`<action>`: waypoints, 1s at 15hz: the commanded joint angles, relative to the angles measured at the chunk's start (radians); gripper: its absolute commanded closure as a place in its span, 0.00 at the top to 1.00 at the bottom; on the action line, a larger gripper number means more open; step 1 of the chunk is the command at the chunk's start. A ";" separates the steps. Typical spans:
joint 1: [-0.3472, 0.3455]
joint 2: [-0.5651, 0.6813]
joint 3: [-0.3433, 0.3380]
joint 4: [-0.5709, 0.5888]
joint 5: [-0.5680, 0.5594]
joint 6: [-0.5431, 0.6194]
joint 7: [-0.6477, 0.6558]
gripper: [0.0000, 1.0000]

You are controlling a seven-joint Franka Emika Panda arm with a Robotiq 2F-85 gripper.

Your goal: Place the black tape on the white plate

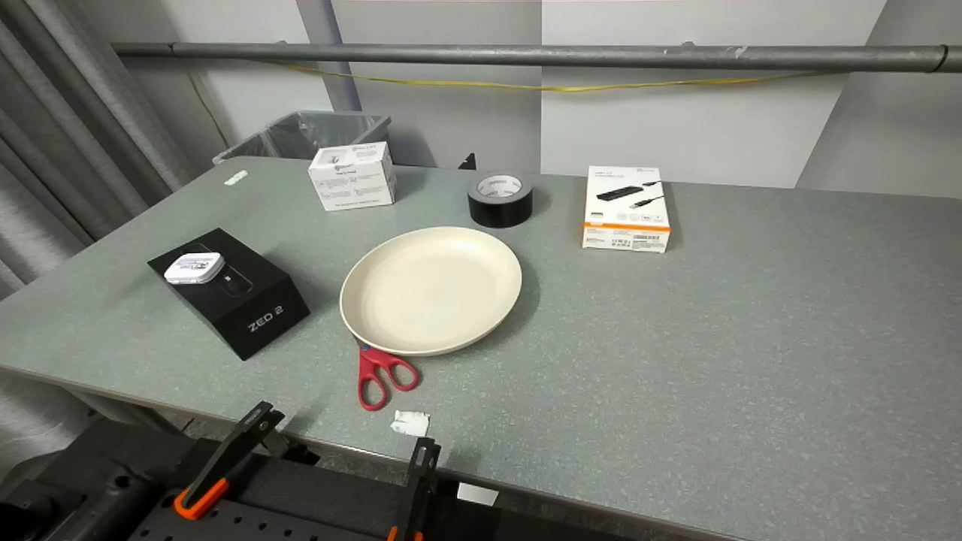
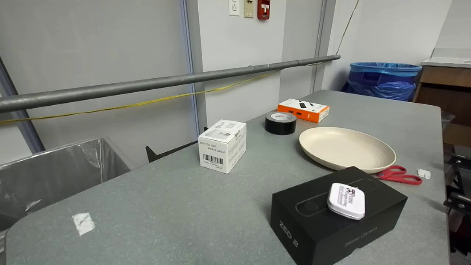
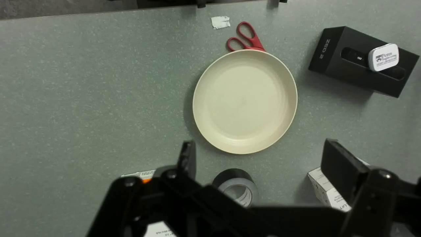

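Observation:
The black tape (image 1: 500, 211) is a thick roll lying flat on the table behind the white plate (image 1: 431, 291). The tape (image 2: 280, 127) and the round, bare plate (image 2: 347, 149) show apart in both exterior views. In the wrist view my gripper (image 3: 260, 143) is open, with its fingers wide apart and nothing between them. It hangs above the table. The tape (image 3: 232, 174) shows low between the fingers, partly hidden by the gripper's linkage. The plate (image 3: 245, 102) lies beyond the fingertips in the wrist view. The gripper is out of view in both exterior views.
Red scissors (image 1: 383, 373) lie partly under the plate. A black box (image 1: 233, 289) carries a small white tin (image 1: 194, 267). A white box (image 1: 353, 177) and an orange-white box (image 1: 626, 210) flank the tape. A bin (image 2: 62, 173) stands beyond the table edge.

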 commanded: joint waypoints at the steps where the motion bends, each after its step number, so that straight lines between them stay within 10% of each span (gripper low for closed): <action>1: 0.014 0.133 0.033 0.016 0.043 0.130 0.027 1.00; 6: 0.018 0.311 0.089 0.033 0.029 0.356 0.069 1.00; 15: 0.008 0.357 0.105 0.046 0.027 0.350 0.064 1.00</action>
